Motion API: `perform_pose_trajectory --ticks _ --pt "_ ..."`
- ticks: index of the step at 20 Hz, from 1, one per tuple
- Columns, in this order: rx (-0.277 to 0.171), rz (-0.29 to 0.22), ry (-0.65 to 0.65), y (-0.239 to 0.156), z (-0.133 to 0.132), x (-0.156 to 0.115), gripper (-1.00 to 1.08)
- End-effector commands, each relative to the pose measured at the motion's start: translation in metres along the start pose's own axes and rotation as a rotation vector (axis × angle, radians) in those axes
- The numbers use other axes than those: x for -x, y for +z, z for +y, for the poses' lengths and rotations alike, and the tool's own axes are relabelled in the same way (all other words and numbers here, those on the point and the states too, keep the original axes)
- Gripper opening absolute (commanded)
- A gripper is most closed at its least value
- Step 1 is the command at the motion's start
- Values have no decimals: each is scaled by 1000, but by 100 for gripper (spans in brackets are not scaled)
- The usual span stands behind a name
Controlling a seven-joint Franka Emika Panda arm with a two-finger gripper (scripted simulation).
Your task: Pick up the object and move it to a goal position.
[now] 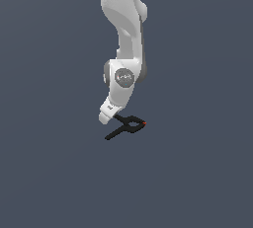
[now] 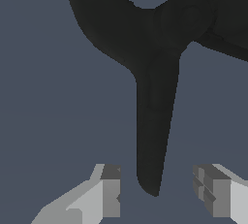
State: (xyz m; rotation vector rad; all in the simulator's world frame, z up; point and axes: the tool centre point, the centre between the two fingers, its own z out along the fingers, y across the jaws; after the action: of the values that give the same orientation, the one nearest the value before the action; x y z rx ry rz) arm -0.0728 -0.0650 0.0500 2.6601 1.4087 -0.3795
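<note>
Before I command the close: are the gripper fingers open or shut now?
Open. In the wrist view the gripper has one clamp handle between its fingers, with visible gaps on both sides.

Clamp beside gripper, on the floor

The clamp (image 1: 127, 126) is set on the floor (image 1: 49, 172), near mid-scene, just to the exterior view's right of the gripper (image 1: 105, 117); in the wrist view one handle (image 2: 154, 136) is seen between the fingers (image 2: 110, 189).

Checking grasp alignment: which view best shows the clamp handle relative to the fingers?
Wrist view. One handle of the clamp runs down between the two fingers, with a gap on both sides, so the gripper is open. The exterior view shows most of the clamp but the fingers are hidden.
</note>
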Motion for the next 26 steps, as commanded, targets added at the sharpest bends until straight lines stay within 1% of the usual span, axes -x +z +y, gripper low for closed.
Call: perform_pose_trajectory --ticks 1,5,9,10,21,26 --pt "-1 -1 -1 5 0 0 28" --pt "-1 -1 -5 22 -1 0 28" --pt "-1 -1 -6 29 -1 1 28" --pt "-1 -1 -6 29 -1 1 -100" --pt "0 -1 -6 28 -1 1 -100" --pt "0 -1 -6 18 2 2 -100"
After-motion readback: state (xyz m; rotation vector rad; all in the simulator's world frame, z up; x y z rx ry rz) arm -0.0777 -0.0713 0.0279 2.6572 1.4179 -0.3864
